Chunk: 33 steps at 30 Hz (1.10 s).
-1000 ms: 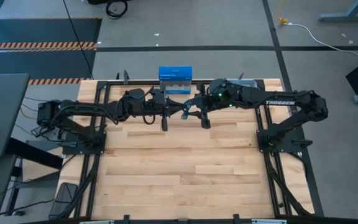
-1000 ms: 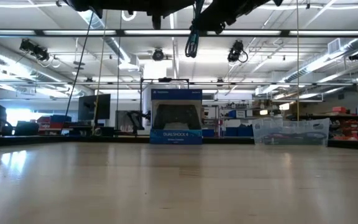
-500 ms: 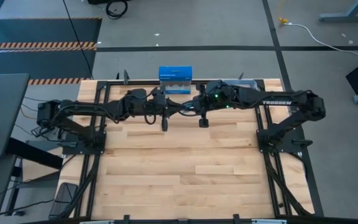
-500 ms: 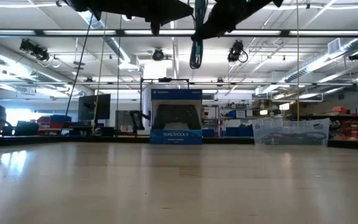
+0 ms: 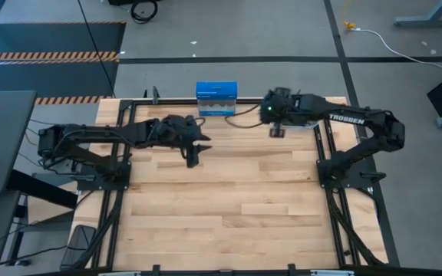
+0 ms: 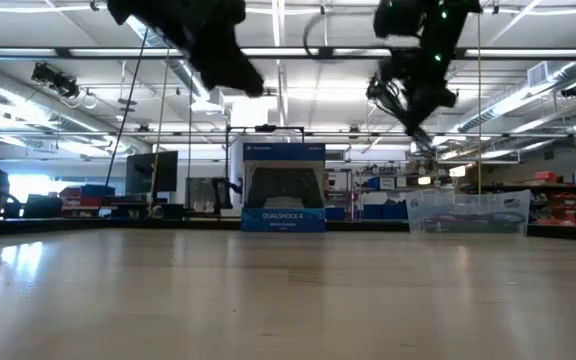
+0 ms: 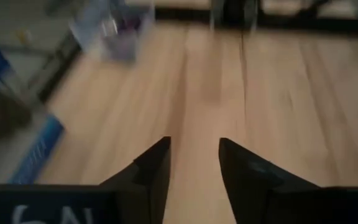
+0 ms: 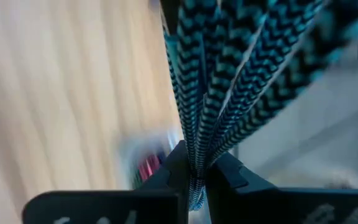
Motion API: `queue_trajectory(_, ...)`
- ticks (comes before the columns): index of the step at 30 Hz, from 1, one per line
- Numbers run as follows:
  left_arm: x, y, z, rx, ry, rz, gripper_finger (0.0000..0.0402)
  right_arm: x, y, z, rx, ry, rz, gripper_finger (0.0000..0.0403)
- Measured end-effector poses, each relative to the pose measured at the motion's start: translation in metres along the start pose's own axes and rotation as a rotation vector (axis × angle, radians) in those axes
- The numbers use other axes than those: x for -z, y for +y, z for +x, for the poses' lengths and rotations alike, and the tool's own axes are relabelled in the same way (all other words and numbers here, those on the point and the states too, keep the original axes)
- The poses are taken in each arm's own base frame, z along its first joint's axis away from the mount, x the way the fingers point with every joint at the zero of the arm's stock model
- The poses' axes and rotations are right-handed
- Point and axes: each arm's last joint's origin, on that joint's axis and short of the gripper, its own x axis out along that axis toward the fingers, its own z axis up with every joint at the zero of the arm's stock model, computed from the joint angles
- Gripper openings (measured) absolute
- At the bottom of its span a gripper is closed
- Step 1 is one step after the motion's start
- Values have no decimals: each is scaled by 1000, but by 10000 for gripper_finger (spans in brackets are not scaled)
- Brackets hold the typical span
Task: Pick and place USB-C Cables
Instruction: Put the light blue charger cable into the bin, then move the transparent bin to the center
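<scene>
Pinching the teal USB-C cable (image 8: 229, 81) between its 2 closed fingers, the right gripper (image 5: 277, 131) hangs raised near the table's (image 5: 229, 207) far edge, beside the blue DualShock 4 box (image 5: 216, 99). The left gripper (image 7: 193, 163) hovers mid-table, fingers parted and empty.

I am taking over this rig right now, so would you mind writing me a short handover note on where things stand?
Right gripper: shut on the teal cable, held high above the table's far edge, near the clear tray.
Left gripper: open, empty, raised over the table near the blue box.
Other cables: some purple shows in the tray in the left wrist view; the rest cannot be made out.
Done: teal cable picked up.
Left: placing it; no cable lies on the tabletop.
</scene>
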Motion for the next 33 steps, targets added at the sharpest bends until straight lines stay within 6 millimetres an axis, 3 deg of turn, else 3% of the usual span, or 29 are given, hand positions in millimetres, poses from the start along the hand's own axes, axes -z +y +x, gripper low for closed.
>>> queue_trajectory(4,15,-3,-1,8,156,-26,156,32,-23,13,22,244,40,28)
queue_trajectory(9,28,-5,-4,-6,291,-76,151,59,-50,25,5,359,152,28)
queue_trajectory(15,38,-7,-8,-38,405,-70,143,73,-63,42,-50,419,202,28)
queue_trajectory(21,39,-11,-8,-33,410,-47,142,75,-60,72,-127,525,161,33)
queue_trajectory(27,39,-16,-9,-19,410,-34,142,72,-54,97,-167,587,169,120)
queue_trajectory(33,39,-19,-9,-8,410,-25,142,72,-54,100,-167,591,173,196)
